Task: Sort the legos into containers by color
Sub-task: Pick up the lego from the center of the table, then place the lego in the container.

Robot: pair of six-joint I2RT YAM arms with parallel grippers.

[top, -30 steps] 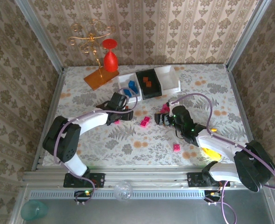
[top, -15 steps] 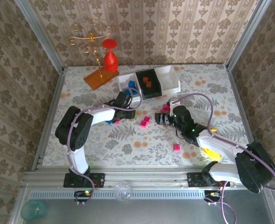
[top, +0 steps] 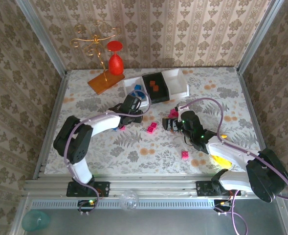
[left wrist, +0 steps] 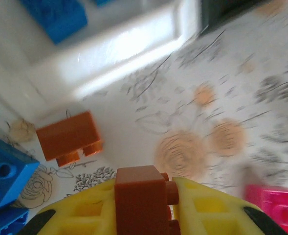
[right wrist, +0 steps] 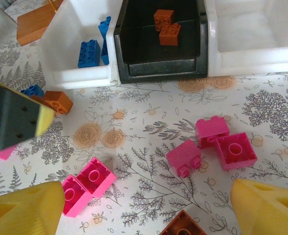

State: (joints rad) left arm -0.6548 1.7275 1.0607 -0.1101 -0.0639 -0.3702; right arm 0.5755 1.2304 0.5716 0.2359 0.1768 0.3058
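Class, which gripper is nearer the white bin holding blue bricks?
Left. The left gripper, shut on an orange brick, sits at that bin's near edge. The right gripper, open, hangs farther off, toward the bases and to the right, above pink bricks.

The left white bin (right wrist: 75, 77) holds blue bricks (right wrist: 89, 53), the black bin (right wrist: 158, 68) beside it two orange-brown bricks (right wrist: 166, 28), the right white bin (right wrist: 261, 61) next along. Pink bricks (right wrist: 212, 131) lie loose on the tabletop (right wrist: 134, 125); another orange-brown brick (left wrist: 141, 196) sits pinched between the left fingers (left wrist: 212, 205).

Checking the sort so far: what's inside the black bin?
Two orange-brown bricks lie in the black bin, touching each other. The floor just behind its near wall is hidden.
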